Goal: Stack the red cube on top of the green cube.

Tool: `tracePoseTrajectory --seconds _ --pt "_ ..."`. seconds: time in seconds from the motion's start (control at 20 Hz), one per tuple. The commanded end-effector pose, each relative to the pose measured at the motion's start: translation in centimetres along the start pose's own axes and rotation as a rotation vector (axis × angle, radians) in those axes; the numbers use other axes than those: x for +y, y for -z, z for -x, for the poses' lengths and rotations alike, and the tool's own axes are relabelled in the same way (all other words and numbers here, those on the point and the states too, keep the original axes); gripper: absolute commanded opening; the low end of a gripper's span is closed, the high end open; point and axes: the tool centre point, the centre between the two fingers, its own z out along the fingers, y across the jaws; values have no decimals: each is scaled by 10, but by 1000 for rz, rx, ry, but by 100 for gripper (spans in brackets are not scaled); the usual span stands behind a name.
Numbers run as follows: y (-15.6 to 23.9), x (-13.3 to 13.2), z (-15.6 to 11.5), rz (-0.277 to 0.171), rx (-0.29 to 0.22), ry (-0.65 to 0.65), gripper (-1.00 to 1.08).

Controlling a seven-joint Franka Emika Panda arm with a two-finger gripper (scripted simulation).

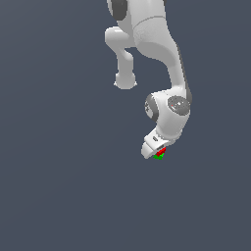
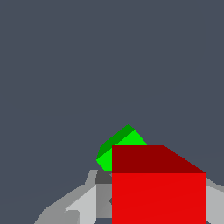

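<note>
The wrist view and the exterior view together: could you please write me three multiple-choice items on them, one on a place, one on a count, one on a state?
1. Where is the tiny bright red cube?
A. Between the white gripper's jaws
B. Far from the arm

2. How many cubes show?
A. Two
B. Four

3. The tiny bright green cube is:
A. Partly hidden by the red cube
B. On top of the red cube

Answers: 1 A, grey fingers flank it; 2 A, one red, one green; 3 A, red overlaps it in the wrist view.
</note>
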Motion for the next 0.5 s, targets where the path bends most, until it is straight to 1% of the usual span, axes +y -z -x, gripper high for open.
tracePoseTrajectory --seconds 0.0,0.1,0.15,0.45 --pt "-1 -4 -3 1 1 -2 -100" --pt "-1 -5 -4 1 1 -2 -100" --pt "-1 -5 -4 1 1 -2 100" --pt "-1 -5 -4 1 1 -2 100"
